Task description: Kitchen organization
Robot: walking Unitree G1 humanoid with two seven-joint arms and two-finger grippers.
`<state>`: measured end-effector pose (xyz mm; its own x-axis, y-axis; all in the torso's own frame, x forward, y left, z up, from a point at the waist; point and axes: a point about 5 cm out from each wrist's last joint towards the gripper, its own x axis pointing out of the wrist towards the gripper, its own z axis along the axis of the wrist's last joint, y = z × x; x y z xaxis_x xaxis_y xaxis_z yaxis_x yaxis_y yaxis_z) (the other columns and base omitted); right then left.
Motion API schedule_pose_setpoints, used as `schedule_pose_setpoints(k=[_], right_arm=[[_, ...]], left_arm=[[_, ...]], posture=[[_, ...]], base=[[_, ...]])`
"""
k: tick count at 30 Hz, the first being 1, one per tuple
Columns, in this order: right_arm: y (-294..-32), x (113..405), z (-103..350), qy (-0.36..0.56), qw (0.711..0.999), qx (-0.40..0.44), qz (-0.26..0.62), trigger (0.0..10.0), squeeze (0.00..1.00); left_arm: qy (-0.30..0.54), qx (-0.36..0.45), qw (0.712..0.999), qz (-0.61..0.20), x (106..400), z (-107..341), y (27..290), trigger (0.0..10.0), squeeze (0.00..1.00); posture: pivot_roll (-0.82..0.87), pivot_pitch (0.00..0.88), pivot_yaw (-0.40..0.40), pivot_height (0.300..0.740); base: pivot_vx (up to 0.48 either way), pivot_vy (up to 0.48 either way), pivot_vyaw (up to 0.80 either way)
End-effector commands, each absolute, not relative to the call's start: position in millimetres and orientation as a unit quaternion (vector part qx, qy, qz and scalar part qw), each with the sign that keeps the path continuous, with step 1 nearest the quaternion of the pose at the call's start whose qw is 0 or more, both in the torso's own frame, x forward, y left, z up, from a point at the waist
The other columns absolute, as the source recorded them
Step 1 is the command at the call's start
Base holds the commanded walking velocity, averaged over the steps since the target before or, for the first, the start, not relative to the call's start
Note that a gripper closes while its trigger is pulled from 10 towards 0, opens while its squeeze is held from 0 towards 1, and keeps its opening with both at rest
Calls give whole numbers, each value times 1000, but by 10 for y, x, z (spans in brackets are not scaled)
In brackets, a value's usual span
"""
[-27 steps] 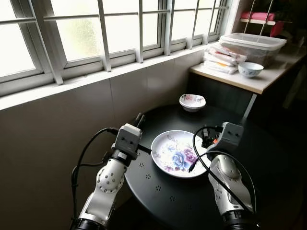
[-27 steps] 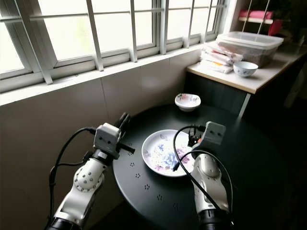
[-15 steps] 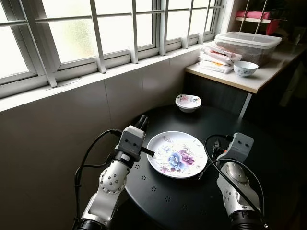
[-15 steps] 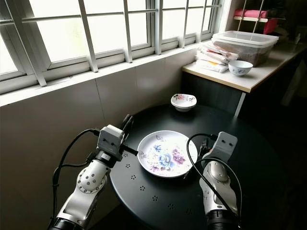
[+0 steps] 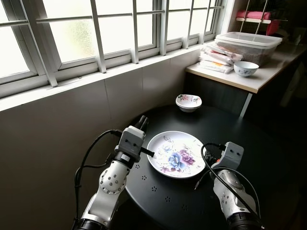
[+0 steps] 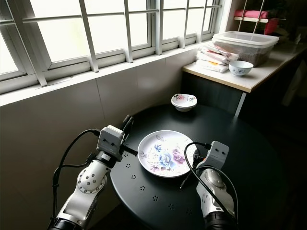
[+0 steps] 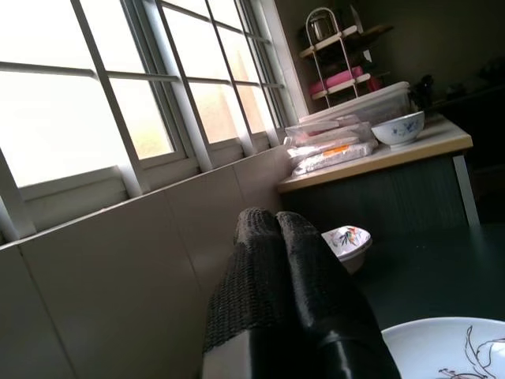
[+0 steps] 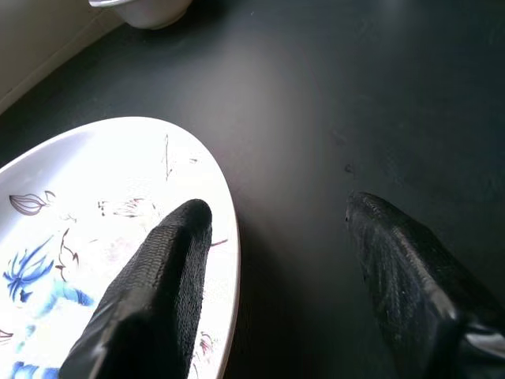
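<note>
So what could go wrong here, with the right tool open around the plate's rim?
1. The right tool straddles the edge of the floral plate; a shallow pinch could slip or tip it.
2. The plate lies flat on the black round table, so the lower finger may scrape or push it toward the shut left tool.

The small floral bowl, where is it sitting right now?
In the left eye view, the small floral bowl sits at the far edge of the round black table, near the tiled wall, beyond the floral plate and apart from it.
</note>
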<state>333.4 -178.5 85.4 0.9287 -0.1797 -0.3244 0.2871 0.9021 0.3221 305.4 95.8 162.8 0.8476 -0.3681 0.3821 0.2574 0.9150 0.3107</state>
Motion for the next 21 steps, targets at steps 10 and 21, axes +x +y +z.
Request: schedule_pose_setpoints(k=[10, 21], right_arm=[[-1674, 3398, 832, 159, 964, 204, -67, 10000, 0], [-1651, 3372, 708, 191, 956, 214, -61, 10000, 0]], left_arm=[[-216, 131, 954, -163, 3048, 1591, 973, 10000, 0], [-214, 132, 954, -163, 3051, 1577, 972, 10000, 0]], posture=[[44, 0, -6, 740], [46, 0, -6, 740]], base=[[0, 0, 0], [0, 0, 0]])
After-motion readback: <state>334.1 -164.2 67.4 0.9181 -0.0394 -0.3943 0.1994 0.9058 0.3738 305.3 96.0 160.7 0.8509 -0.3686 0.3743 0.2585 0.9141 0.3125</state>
